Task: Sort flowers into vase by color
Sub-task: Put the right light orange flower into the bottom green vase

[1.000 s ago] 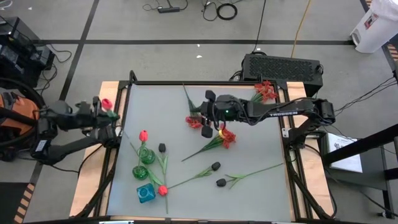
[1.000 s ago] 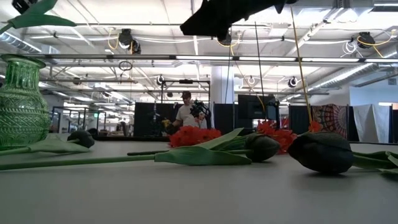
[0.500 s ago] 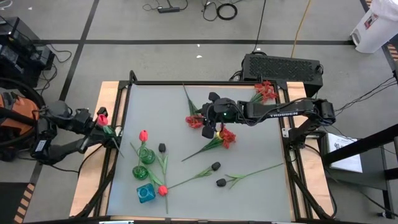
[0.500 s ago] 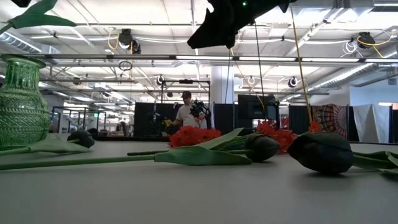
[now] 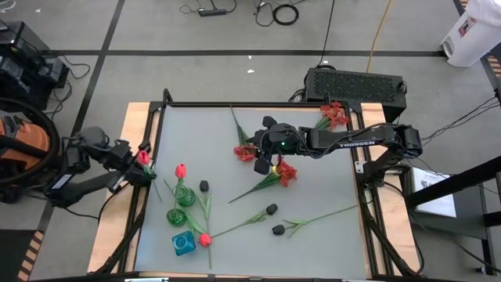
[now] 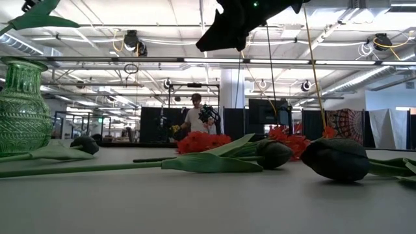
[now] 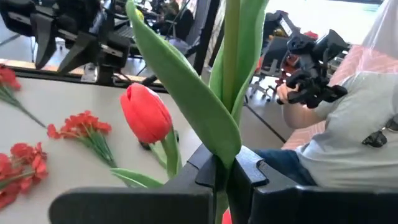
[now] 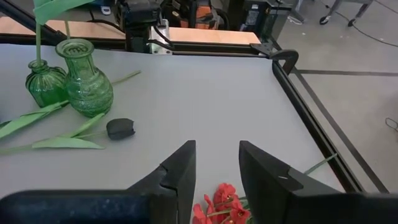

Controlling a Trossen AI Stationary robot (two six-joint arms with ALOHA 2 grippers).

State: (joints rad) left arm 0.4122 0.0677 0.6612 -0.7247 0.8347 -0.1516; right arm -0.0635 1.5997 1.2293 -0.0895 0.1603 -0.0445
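Altogether three black buds, three vases

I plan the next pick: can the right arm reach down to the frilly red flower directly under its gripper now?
Probably yes. The right gripper hovers open above the frilly red flower, and nothing lies between them.

Left gripper holds a red tulip at the table's left edge; right gripper hovers over frilly red blooms; green vases stand lower-left.
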